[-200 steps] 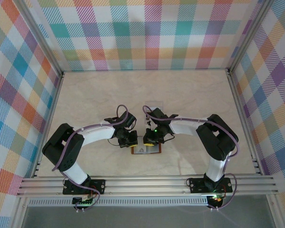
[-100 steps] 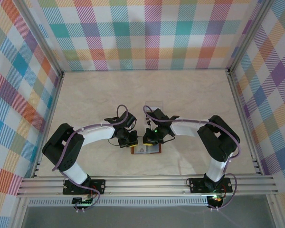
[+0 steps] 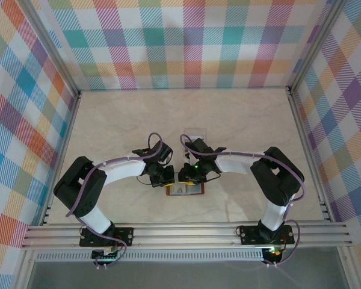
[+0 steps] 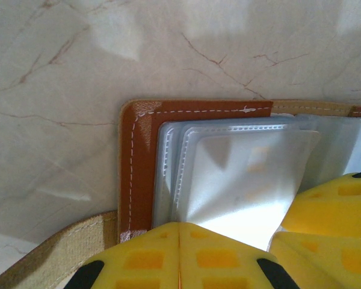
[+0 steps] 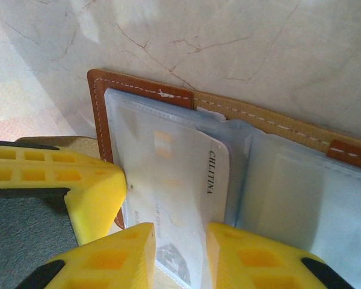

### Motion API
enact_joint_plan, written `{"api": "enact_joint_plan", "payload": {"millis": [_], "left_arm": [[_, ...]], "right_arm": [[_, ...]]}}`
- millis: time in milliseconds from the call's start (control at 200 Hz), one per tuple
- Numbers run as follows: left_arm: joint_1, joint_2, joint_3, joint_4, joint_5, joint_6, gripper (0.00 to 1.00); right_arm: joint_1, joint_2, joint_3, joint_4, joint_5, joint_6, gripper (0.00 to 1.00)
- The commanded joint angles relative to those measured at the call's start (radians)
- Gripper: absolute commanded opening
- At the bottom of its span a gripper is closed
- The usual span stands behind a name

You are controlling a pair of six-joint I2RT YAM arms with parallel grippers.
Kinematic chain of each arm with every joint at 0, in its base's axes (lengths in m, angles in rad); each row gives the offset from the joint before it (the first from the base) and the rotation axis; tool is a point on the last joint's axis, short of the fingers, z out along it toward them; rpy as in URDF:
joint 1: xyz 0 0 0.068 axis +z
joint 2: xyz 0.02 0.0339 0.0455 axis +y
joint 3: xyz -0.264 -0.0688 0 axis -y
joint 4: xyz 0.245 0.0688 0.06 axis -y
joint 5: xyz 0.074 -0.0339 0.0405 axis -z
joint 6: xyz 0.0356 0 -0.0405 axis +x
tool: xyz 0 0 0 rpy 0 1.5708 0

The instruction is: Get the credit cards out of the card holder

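On the left, the left gripper [image 4: 179, 235] has its yellow jaws pressed flat together, with nothing I can make out between them. It bears down at the left end of the card holder [image 4: 137, 156], which lies open on the marble-patterned table [image 4: 72, 66] between the two arms. To my eye that is the pin for this step: it should hold firm so the brown leather cannot slide while a card is drawn.

Moving right, the right gripper [image 5: 179, 244] stands with its jaws partly parted over the near end of a credit card [image 5: 180, 174]. Whether they actually pinch it I cannot tell. A good pull would close squarely on that end and draw straight along the pocket, low and slow, so the sleeve neither buckles nor lifts with the card.

As for contents, the holder's clear sleeves [image 4: 240, 174] fan out from the spine. The pocket nearest the left gripper carries that pale card, with lettering along one edge. The next pocket to the right looks cloudy, and I cannot say whether a card sits in it.
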Motion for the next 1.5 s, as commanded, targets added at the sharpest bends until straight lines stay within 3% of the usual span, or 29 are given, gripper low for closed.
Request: {"api": "enact_joint_plan", "payload": {"millis": [0, 450, 905, 1495], "left_arm": [[-0.011, 0.003, -0.007, -0.057, -0.047, 0.015, 0.08], [-0.011, 0.012, 0.002, -0.076, -0.066, 0.017, 0.08], [-0.011, 0.020, -0.006, -0.119, -0.104, 0.017, 0.07], [-0.019, 0.042, 0.001, -0.115, -0.096, 0.015, 0.07]], "right_arm": [[0.001, -0.021, 0.011, -0.091, 0.064, -0.032, 0.31], [-0.008, -0.096, 0.003, -0.098, 0.049, -0.030, 0.30], [-0.024, -0.006, -0.028, -0.045, 0.022, -0.039, 0.23], [-0.042, 0.014, -0.108, 0.159, -0.117, 0.028, 0.18]]}}
